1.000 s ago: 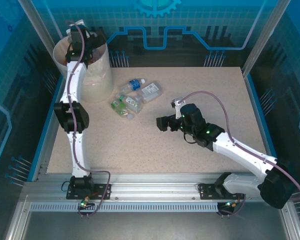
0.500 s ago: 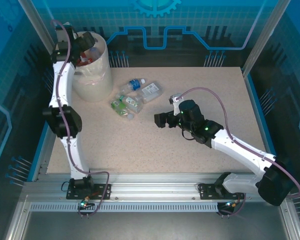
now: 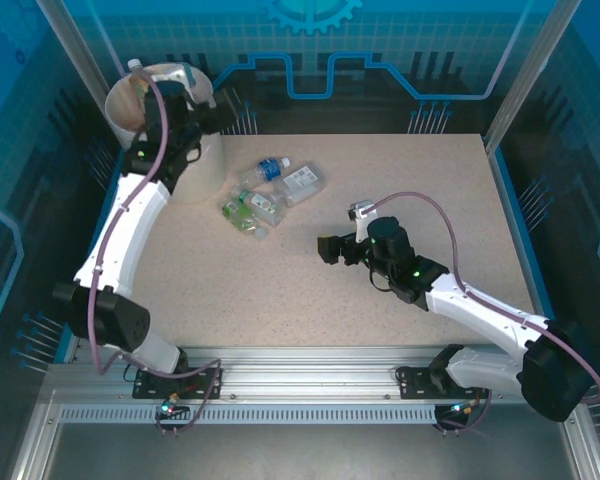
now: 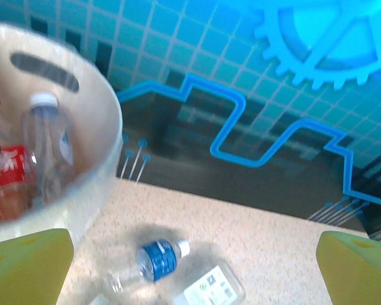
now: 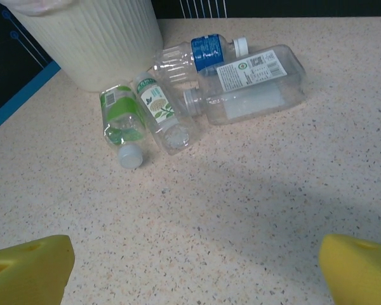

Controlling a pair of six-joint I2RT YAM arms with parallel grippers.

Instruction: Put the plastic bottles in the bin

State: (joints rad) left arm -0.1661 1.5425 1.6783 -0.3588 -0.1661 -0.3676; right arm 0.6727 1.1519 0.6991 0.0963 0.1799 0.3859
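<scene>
The cream bin (image 3: 130,100) stands at the far left corner, and it holds a clear bottle (image 4: 47,143) and a red-labelled one (image 4: 6,168). My left gripper (image 3: 212,118) hangs open and empty beside the bin's right rim (image 4: 108,121). Several plastic bottles lie on the table just right of the bin: a blue-labelled one (image 3: 271,168) (image 5: 206,51), a square clear one (image 3: 302,183) (image 5: 254,86) and two green-labelled ones (image 3: 245,210) (image 5: 122,121). Right of that cluster, low over the table, my right gripper (image 3: 328,248) is open and empty, pointing at the bottles.
The speckled tabletop (image 3: 410,180) is bounded by a blue raised edge (image 3: 85,290) on the left and blue patterned walls (image 3: 380,60) behind. The left arm's elbow (image 3: 105,310) hangs over the left edge.
The left arm has swung out from above the bin; its elbow dropped down and left, and the gripper now sits by the bin's right rim. The right gripper barely shifted.
</scene>
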